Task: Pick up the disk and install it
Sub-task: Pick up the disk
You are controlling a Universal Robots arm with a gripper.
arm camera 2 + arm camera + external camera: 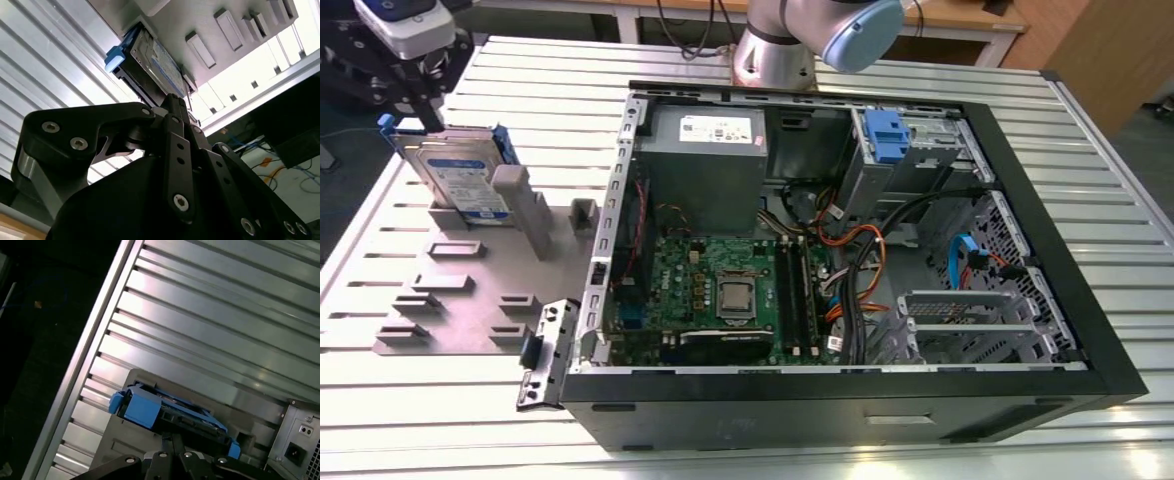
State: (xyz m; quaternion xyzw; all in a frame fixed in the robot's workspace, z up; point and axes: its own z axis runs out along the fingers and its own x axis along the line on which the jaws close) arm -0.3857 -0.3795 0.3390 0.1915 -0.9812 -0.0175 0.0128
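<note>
Disk (458, 185) stands upright in the grey holder (454, 310) by the bench (1081, 110) edge, exterior view's left, gripper (427, 118) right atop it. Can't tell if the jaws grip it. I'd pull straight up, no twisting.

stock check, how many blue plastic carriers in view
2: one around the silver metal hard drive on the grey fixture plate; one in the bay of the black computer case. Others may be hidden.

A ribbed, silvery slatted surface (1081, 130) is seen stretching across the exterior view, with bright light thrown back off its slats. Behind it, a pale wooden desk (961, 22) and a brown wooden panel (1101, 50) are caught. Dark floor (35, 350) is glimpsed past the edge.
</note>
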